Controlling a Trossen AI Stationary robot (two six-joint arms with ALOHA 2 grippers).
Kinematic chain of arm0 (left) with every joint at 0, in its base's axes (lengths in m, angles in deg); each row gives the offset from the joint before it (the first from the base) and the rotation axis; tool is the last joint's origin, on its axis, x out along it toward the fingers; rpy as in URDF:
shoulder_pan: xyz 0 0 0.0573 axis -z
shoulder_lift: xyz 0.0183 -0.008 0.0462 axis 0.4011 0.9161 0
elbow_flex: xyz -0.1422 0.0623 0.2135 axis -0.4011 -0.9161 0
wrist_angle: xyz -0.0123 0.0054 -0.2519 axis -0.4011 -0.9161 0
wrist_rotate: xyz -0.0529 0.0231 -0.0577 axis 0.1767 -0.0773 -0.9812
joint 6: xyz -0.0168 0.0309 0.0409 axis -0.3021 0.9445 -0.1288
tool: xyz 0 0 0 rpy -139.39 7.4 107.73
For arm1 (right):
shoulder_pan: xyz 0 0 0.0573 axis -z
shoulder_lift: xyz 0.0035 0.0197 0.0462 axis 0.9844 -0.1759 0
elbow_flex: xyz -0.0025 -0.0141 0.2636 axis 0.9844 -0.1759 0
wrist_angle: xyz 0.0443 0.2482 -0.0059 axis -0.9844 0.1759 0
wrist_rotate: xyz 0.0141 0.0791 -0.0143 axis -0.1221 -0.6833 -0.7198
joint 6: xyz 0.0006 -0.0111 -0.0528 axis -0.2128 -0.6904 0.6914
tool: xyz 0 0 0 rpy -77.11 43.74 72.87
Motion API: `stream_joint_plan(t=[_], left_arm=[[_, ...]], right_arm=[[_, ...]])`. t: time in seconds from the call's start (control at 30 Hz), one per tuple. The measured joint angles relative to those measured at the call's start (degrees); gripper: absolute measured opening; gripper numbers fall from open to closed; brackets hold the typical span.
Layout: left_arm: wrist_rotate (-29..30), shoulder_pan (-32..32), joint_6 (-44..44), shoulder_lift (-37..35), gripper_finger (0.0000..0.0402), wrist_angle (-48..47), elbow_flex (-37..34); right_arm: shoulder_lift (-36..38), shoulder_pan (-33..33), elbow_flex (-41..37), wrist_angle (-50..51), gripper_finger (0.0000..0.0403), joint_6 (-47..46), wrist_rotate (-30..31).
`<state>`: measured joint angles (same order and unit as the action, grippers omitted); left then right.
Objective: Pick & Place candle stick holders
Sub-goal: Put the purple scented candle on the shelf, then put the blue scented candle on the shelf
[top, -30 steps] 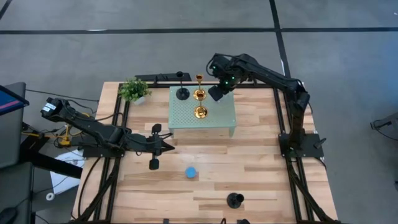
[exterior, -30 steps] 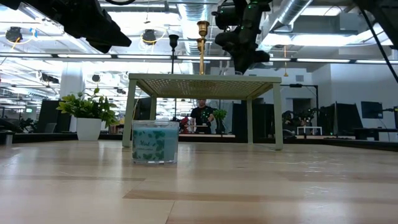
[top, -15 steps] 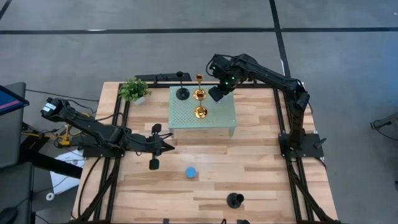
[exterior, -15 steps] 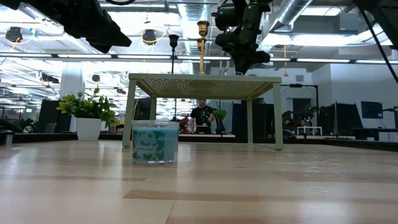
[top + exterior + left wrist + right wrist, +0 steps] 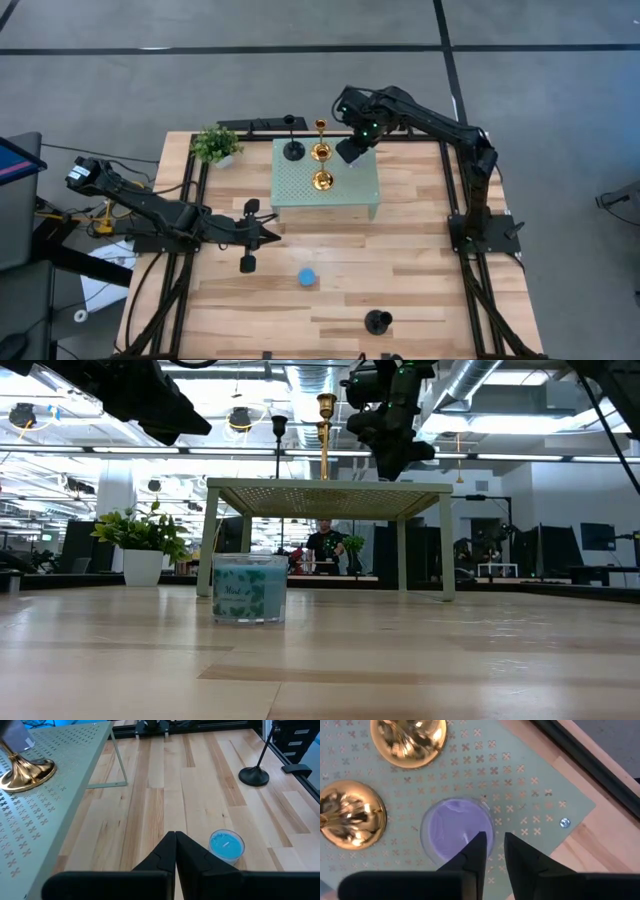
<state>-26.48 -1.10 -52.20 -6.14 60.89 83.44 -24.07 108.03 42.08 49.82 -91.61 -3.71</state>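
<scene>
Right gripper [image 5: 493,851], fingers slightly parted and empty, poised over the lilac holder [image 5: 456,832] on the mint-green stand [image 5: 355,185], two gold holders [image 5: 321,152] at its 9 o'clock; left gripper [image 5: 175,851], pressed together, near the blue holder [image 5: 226,844].

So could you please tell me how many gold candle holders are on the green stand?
2: one gold holder near the back edge of the stand, the other gold holder nearer its middle. None seems hidden.
</scene>
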Motion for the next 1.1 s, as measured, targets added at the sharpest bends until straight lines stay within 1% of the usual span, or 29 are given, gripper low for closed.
stream_joint_plan(t=[0.13,0.27,0.47,0.6,0.77,0.93,1.0,1.1], left_arm=[[0.0,0.0,0.0,0.0,0.0008,0.0,0.0],[0.0,0.0,0.0,0.0,0.0008,0.0,0.0],[0.0,0.0,0.0,0.0,0.0008,0.0,0.0],[0.0,0.0,0.0,0.0,0.0008,0.0,0.0],[0.0,0.0,0.0,0.0,0.0008,0.0,0.0],[0.0,0.0,0.0,0.0,0.0008,0.0,0.0],[0.0,0.0,0.0,0.0,0.0008,0.0,0.0],[0.0,0.0,0.0,0.0,0.0008,0.0,0.0]], right_arm=[[0.1,-0.4,4.0,2.5,0.0061,1.4,0.0],[0.1,-1.6,9.8,5.5,0.006,1.9,0.0],[0.2,-6.0,17.6,11.3,0.006,3.1,0.0],[1.6,-9.9,18.1,11.3,0.006,4.9,0.2],[3.5,-15.5,18.1,11.3,0.006,4.9,0.2],[7.0,-21.6,18.1,11.3,0.006,4.9,0.4],[8.1,-24.1,18.1,11.3,0.006,4.9,2.2],[9.7,-27.8,18.1,11.3,0.006,4.6,7.3]])
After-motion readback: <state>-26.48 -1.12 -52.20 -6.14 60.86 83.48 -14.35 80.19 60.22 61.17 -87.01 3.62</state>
